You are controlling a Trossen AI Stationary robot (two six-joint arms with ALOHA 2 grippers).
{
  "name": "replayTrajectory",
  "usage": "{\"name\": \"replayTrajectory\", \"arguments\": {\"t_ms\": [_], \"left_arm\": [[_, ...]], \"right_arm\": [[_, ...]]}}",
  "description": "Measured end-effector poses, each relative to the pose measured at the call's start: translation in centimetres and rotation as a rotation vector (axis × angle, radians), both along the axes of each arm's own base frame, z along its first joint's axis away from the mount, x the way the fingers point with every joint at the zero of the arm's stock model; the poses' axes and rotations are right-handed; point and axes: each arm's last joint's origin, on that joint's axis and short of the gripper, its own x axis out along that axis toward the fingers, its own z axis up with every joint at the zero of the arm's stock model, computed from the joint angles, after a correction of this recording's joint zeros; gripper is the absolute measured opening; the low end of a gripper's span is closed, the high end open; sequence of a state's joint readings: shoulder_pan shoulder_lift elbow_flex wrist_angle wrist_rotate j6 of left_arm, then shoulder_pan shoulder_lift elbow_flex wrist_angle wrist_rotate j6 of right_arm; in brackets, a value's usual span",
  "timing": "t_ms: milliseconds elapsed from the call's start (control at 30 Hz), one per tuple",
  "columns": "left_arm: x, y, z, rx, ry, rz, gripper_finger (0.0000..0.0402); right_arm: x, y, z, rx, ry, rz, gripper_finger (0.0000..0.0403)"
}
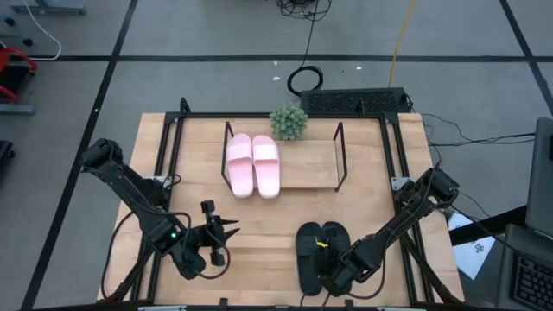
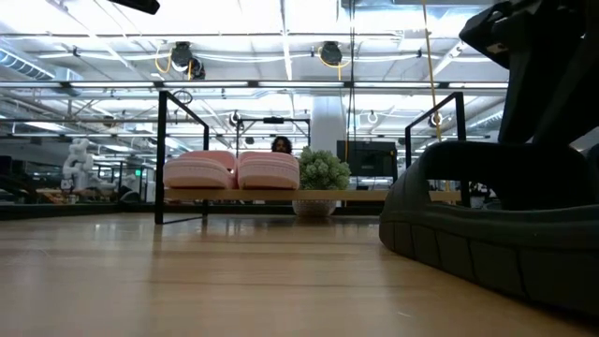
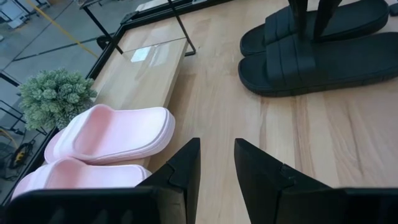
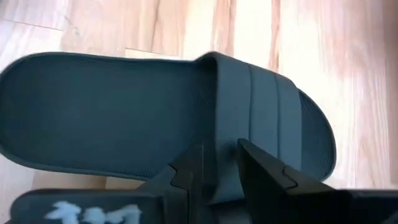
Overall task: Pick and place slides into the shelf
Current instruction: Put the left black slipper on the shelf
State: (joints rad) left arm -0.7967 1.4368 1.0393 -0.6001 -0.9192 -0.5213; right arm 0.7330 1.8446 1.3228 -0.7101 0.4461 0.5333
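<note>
- Overhead, the pink slides lie side by side on the left end of the shelf, whose right part is bare board.
- Just behind the shelf stands a small green plant, at the table's far edge.
- Near the front right, the black slides lie together on the table, well apart from the shelf.
- Over that pair's near end sits the right gripper; its wrist view shows the fingers parted a little over a black slide's footbed, gripping nothing that can be seen.
- Front left, the left gripper hangs clear of everything, its fingers spread with bare wood between them.
- The level view shows the pink pair raised on the board above the tabletop, with a black slide looming close at right.
</note>
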Motion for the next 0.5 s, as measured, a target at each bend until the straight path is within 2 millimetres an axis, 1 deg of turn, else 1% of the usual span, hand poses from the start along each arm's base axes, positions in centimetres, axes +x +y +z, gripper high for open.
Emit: {"name": "replayTrajectory", "arguments": {"t_ms": [267,400,500], "left_arm": [[0.0,0.0,0.0,0.002,0.001,0.000,0.0102],[0.0,0.0,0.0,0.002,0.002,0.000,0.0102],[0.0,0.0,0.0,0.002,0.002,0.000,0.0102]], "right_arm": [[-0.2,-0.1,-0.1,0.008,0.008,-0.042,0.0089],[-0.6,0.4,0.0,0.016,0.003,-0.031,0.0089],[-0.9,1.1,0.2,0.031,-0.003,-0.013,0.0089]]}}
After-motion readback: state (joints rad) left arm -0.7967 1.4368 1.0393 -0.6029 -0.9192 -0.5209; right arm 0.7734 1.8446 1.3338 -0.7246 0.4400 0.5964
